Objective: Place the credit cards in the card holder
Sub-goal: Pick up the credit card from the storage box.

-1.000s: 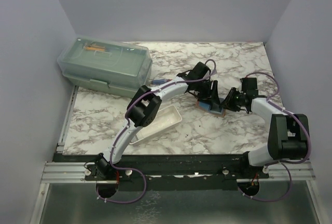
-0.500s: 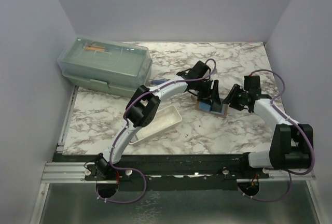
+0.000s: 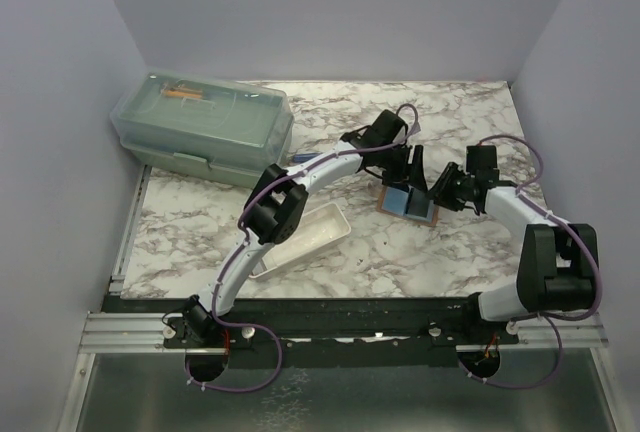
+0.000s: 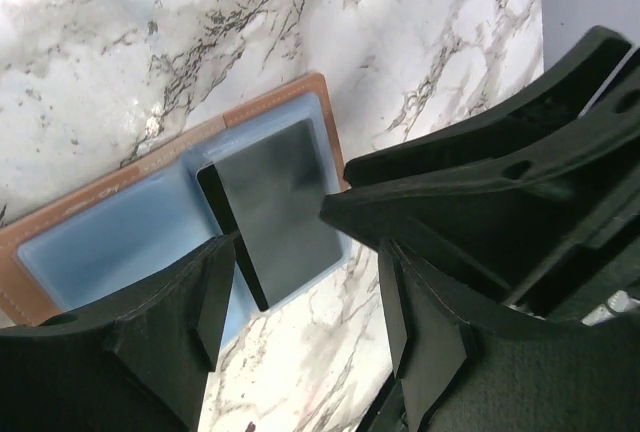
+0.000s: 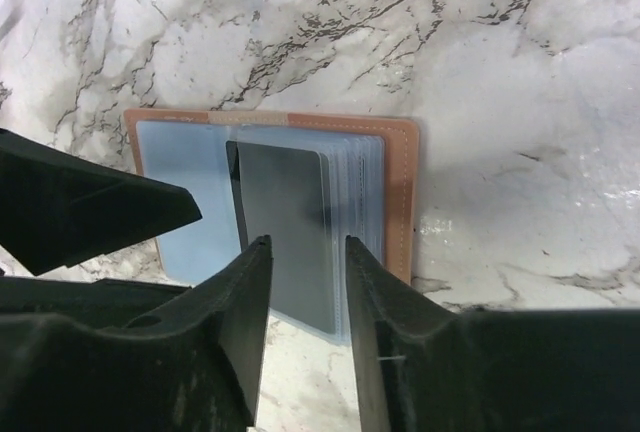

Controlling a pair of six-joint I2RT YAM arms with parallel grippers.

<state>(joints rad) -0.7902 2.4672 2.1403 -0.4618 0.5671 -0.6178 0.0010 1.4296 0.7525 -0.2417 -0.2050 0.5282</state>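
Right claw [image 5: 307, 247] and left claw [image 4: 308, 247] come in from opposite sides, tips just beside each other. The card holder [image 5: 400, 192] lies right under both, open and flat on the marble table [image 3: 200, 217]. We see its blue-tinted pockets [image 5: 180, 182] facing up, with a tan border around them.

One dark credit card [image 5: 285, 202] sits on the pocket stack, directly below the tips of each claw. Its end stays inside the holder's edge on the right claw's side. Slid into a pocket or just lying on top: we cannot tell.

Right claw: fingers a narrow gap apart, and the card shows through the gap. Nothing is clamped that we can see, and whether the tips touch the card is unclear.

Left claw: fingers noticeably wider apart and empty. The card and pockets are in view between them.

White tray [image 3: 300, 237] sits on the table, well off to the left claw's left and back toward its base. Green lidded box [image 3: 205, 127] is farther to that claw's left, well apart from the holder.
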